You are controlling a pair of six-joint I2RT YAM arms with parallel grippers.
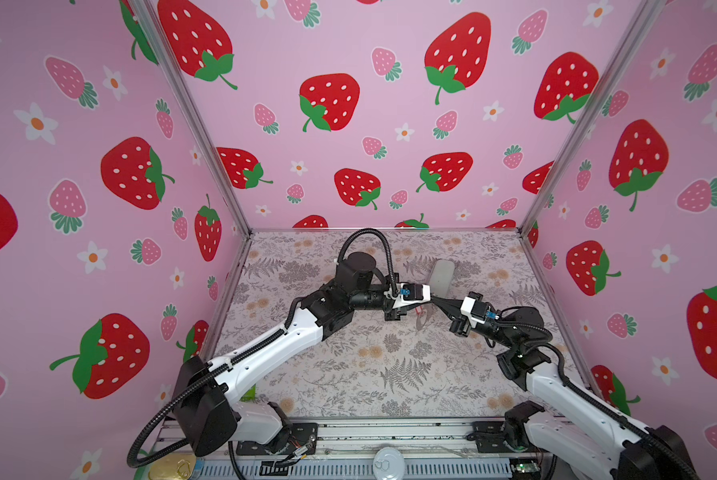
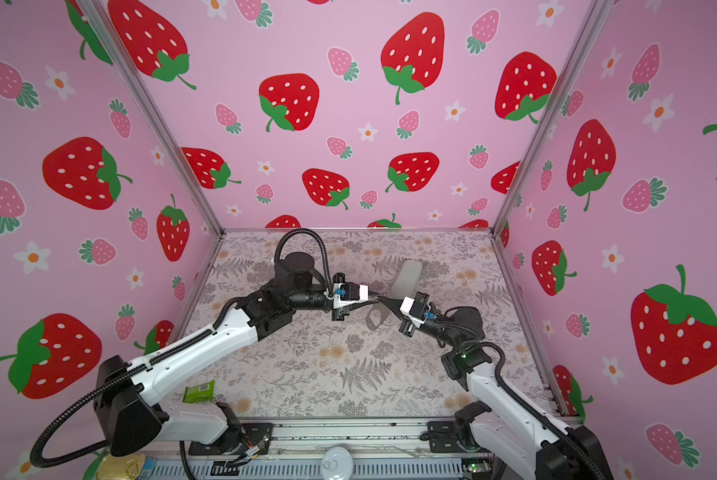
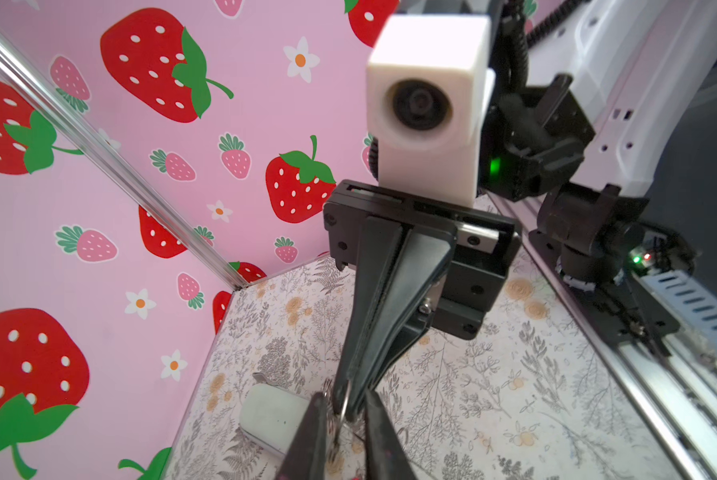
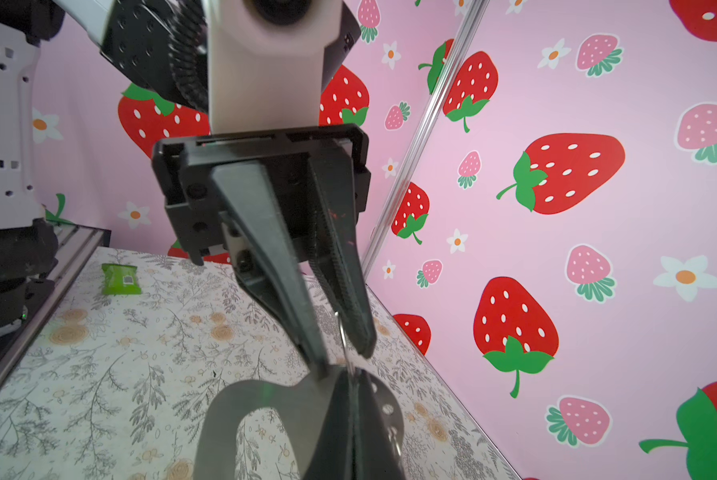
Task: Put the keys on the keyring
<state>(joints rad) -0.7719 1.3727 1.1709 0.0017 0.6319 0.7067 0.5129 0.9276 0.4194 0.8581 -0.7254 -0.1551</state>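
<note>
Both grippers meet tip to tip above the middle of the table. My right gripper (image 4: 353, 380) is shut on a silver ring (image 3: 344, 409) of the keyring. Its taupe strap loop (image 4: 232, 411) hangs below, also seen in both top views (image 1: 425, 323) (image 2: 374, 323). My left gripper (image 3: 344, 397) is open, its fingers (image 4: 273, 266) either side of that ring without pinching it. Just under the left gripper (image 1: 424, 304), a sliver of red from the keys' tag (image 1: 418, 310) shows. The key itself is hidden, and I cannot tell whether it is on the ring.
A pale green oblong case (image 1: 442, 275) lies on the table just behind the grippers. A green packet (image 2: 199, 392) sits near the left arm's base. Strawberry walls close in three sides. The metal rail (image 1: 390, 432) runs along the front.
</note>
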